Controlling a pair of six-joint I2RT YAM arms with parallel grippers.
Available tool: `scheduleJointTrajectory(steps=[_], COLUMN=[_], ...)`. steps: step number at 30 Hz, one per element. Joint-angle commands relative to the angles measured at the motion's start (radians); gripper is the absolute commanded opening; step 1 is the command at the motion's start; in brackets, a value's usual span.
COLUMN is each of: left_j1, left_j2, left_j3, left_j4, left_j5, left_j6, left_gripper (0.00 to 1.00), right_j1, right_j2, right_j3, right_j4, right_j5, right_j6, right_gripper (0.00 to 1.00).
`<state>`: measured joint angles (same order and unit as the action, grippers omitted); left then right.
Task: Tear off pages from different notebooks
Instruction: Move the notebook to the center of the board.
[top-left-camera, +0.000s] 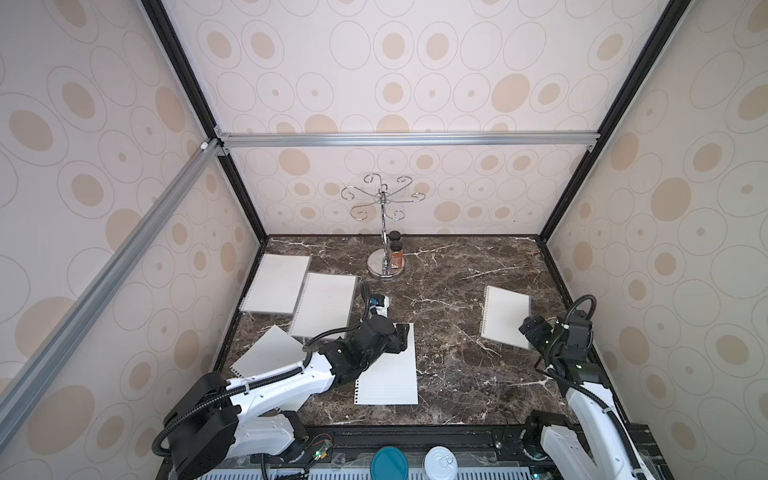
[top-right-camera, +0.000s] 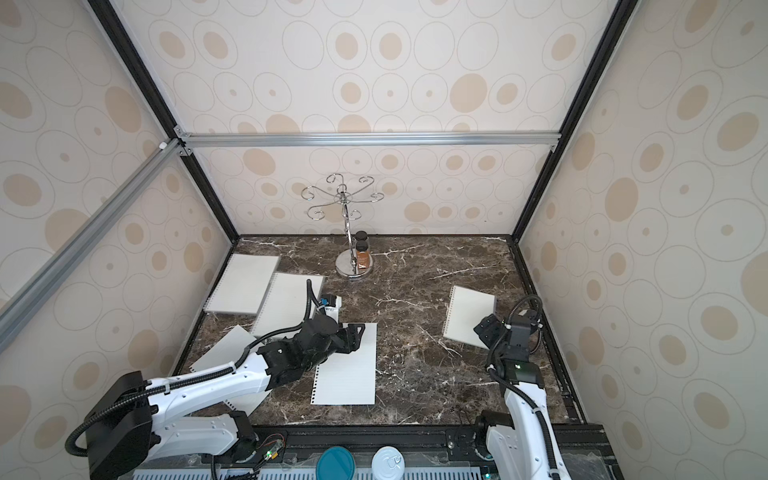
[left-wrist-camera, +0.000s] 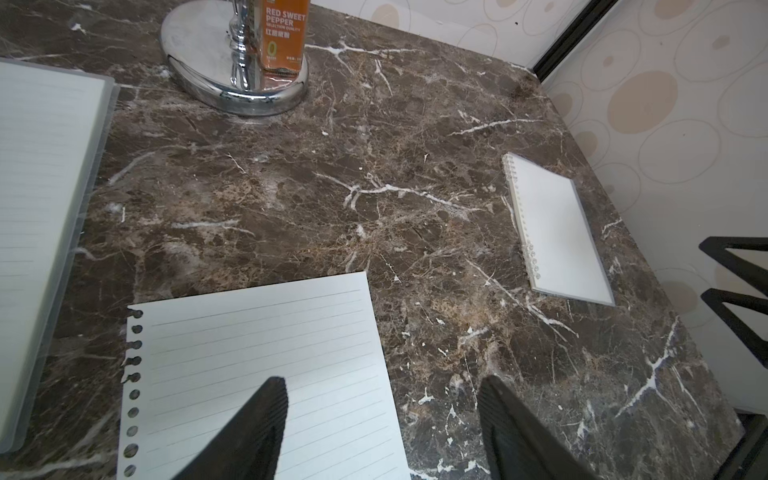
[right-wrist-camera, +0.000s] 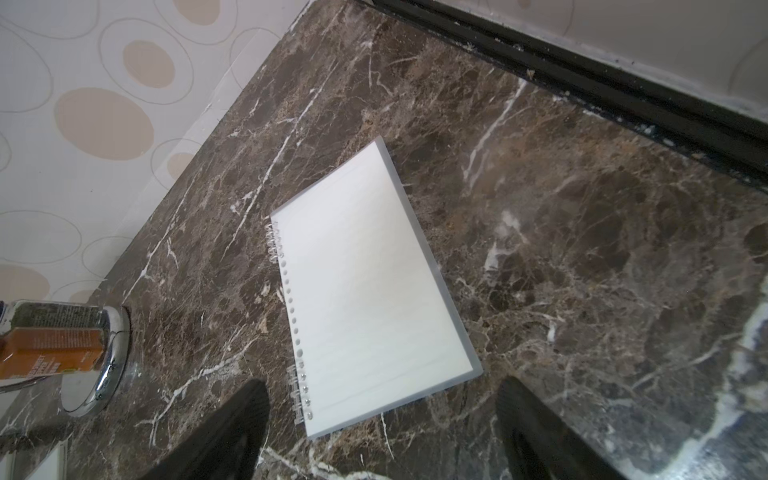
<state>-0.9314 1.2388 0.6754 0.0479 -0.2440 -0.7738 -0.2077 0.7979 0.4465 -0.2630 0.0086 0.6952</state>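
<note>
A loose lined page (top-left-camera: 388, 370) (top-right-camera: 347, 365) (left-wrist-camera: 257, 374) with punched holes along one long edge lies flat on the marble table. My left gripper (top-left-camera: 401, 336) (left-wrist-camera: 382, 399) hovers open at its far end, one finger over the paper, the other over bare marble, nothing held. Two large notebooks (top-left-camera: 274, 282) (top-left-camera: 326, 305) lie at the far left. A small notebook (top-left-camera: 505, 316) (right-wrist-camera: 370, 282) (left-wrist-camera: 557, 232) lies at the right. My right gripper (top-left-camera: 530, 328) (right-wrist-camera: 382, 399) is open just short of its near edge, empty.
A chrome hook stand (top-left-camera: 384, 266) (left-wrist-camera: 232, 75) with spice bottles (top-left-camera: 395, 253) stands at the back centre. Another white sheet or pad (top-left-camera: 268, 353) lies partly under my left arm. Patterned walls close three sides. Two cans (top-left-camera: 440, 463) sit beyond the front rail.
</note>
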Motion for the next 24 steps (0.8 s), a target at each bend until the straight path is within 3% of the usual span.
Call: scheduleJointTrajectory(steps=[1, 5, 16, 24], left_j1=[-0.017, -0.019, -0.020, -0.019], left_j2=[0.010, 0.010, 0.019, 0.015], left_j3=[0.009, 0.001, 0.001, -0.001], left_j4=[0.029, 0.013, 0.012, 0.003], left_j5=[-0.037, -0.049, -0.061, -0.038], left_j6=[-0.031, -0.031, -0.015, -0.021], left_gripper=[0.73, 0.73, 0.75, 0.75], right_j1=[-0.029, -0.029, -0.084, -0.085], right_j2=[0.104, 0.276, 0.445, 0.632], right_j3=[-0.011, 0.035, 0.096, 0.184], right_j4=[0.079, 0.125, 0.222, 0.241], right_j5=[-0.134, -0.161, -0.066, -0.054], right_j6=[0.020, 0.004, 0.046, 0.044], right_gripper=[0.87, 0.80, 0.83, 0.78])
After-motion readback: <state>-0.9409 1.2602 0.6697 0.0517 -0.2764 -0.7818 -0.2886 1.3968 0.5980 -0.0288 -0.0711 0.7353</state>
